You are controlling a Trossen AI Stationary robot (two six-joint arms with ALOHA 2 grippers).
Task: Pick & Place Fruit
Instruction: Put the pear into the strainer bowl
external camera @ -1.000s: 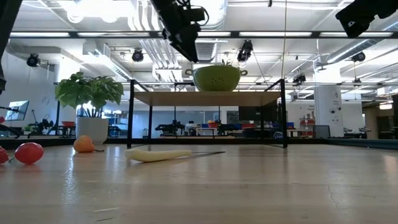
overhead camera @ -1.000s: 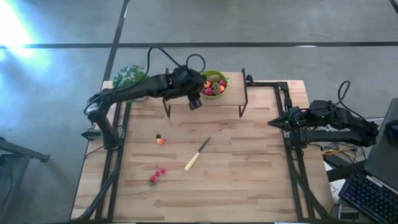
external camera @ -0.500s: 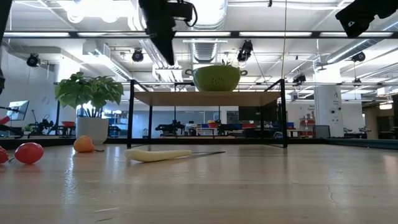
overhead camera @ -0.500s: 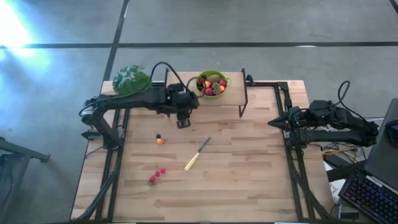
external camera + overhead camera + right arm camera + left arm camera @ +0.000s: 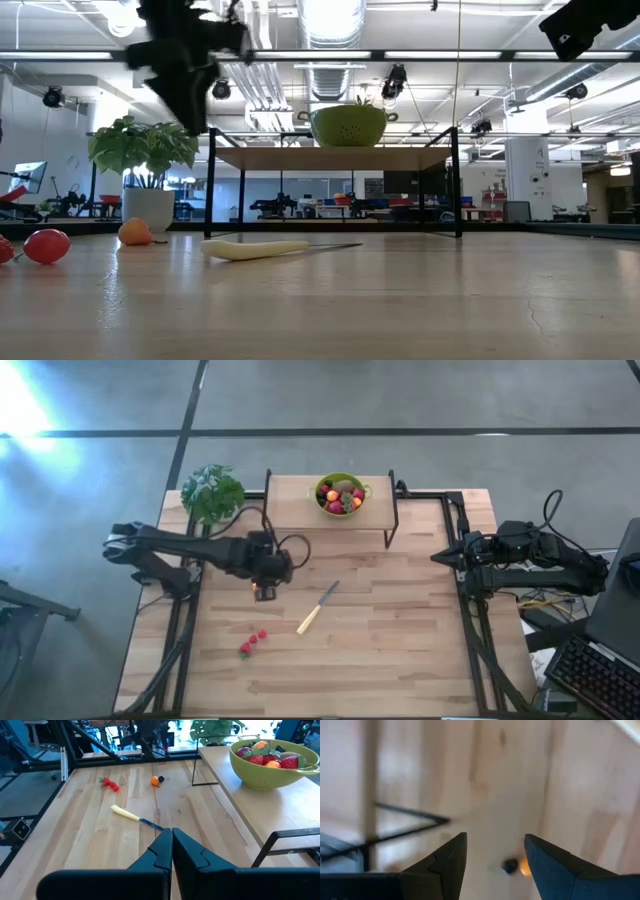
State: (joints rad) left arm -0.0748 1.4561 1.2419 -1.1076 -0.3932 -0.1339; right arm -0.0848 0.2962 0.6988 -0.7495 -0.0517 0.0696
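Observation:
My left gripper (image 5: 264,588) hangs open above the table, over an orange fruit (image 5: 525,866) and a dark berry (image 5: 510,866) that lie on the wood between its fingers' line of sight. Both also show in the right wrist view, the orange fruit (image 5: 155,780) beside the berry (image 5: 161,779). Small red fruit (image 5: 250,642) lie nearer the front edge. A green bowl (image 5: 340,495) full of fruit stands on a raised shelf (image 5: 300,510) at the back. My right gripper (image 5: 440,558) waits shut at the table's right side.
A pale-handled knife (image 5: 317,608) lies slantwise at mid-table, right of the left gripper. A potted plant (image 5: 213,493) stands at the back left corner. The shelf's dark legs (image 5: 391,530) reach down to the table. Bare wood lies between the knife and the right arm.
My left gripper has left the space beside the bowl on the shelf and swung toward the table's near and left side, sinking as it went and tipping more steeply downward. It now hangs over the orange fruit, still open.

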